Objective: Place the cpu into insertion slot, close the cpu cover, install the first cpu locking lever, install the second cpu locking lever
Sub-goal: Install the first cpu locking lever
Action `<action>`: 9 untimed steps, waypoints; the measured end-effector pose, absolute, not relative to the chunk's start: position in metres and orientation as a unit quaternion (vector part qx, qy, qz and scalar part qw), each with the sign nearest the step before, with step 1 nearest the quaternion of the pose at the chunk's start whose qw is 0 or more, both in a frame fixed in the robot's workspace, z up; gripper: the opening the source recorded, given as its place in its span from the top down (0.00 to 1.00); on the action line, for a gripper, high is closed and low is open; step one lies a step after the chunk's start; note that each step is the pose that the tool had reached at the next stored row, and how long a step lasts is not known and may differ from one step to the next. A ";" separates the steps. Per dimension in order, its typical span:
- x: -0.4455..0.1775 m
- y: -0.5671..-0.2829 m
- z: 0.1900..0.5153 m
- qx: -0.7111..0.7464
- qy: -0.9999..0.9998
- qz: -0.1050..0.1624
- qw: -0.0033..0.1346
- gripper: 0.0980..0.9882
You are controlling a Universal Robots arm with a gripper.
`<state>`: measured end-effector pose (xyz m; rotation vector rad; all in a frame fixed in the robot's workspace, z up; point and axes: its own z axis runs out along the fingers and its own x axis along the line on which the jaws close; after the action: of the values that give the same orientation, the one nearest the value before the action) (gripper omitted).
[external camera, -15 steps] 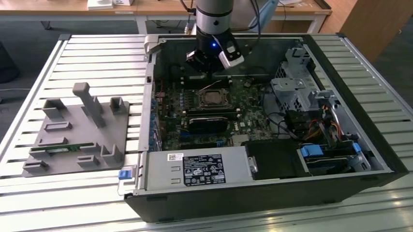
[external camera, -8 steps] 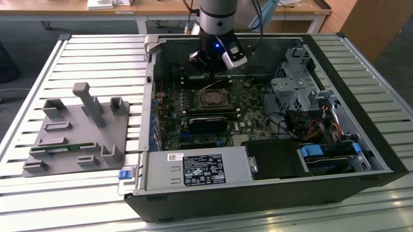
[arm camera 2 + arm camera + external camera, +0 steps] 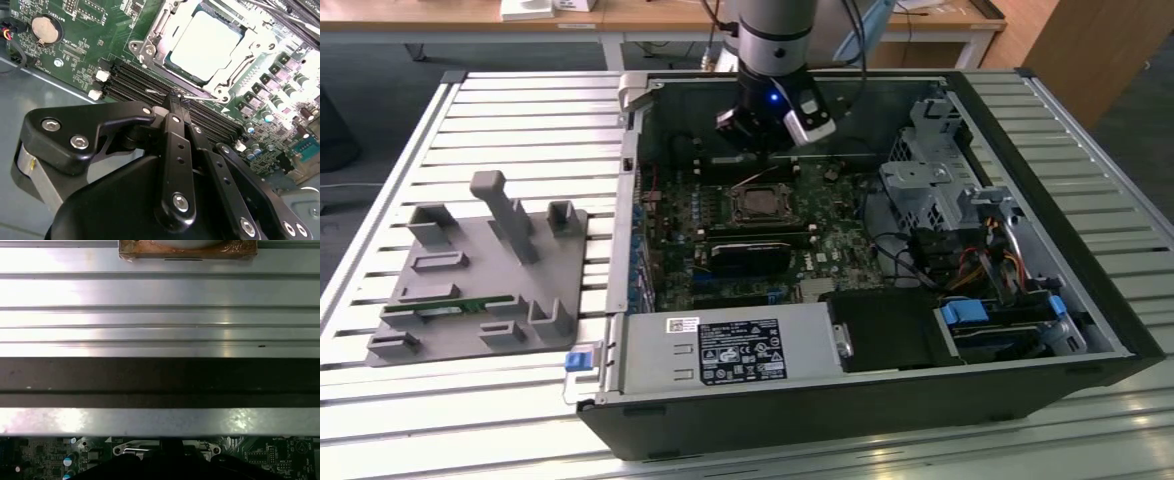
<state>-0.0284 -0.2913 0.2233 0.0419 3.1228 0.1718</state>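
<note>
One open computer case (image 3: pixel 881 400) lies on one slatted metal bench (image 3: pixel 520 110). One robot arm (image 3: pixel 774 40) reaches into it. Inside sits one green motherboard (image 3: pixel 720 240) with one cpu (image 3: pixel 207 45) seated in one insertion slot (image 3: pixel 761 203), one round coin battery (image 3: pixel 46 29), and one power supply box (image 3: pixel 727 350). One grey fixture plate (image 3: pixel 467 290) rests beside the case.

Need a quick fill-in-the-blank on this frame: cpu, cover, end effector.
1. The cpu lies in the insertion ____.
2. The cpu cover around the chip is made of ____.
3. In the second wrist view, the end effector is next to a thin wire ____.

Missing words: slot; metal; lever
</note>
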 end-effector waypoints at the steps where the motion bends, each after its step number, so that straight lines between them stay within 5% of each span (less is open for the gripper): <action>1: -0.028 -0.291 0.223 0.013 0.998 0.055 0.007 0.99; 9: -0.023 -0.291 0.218 0.013 0.998 0.054 0.007 0.99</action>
<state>-0.0227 -0.2913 0.2181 0.0420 3.1229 0.1700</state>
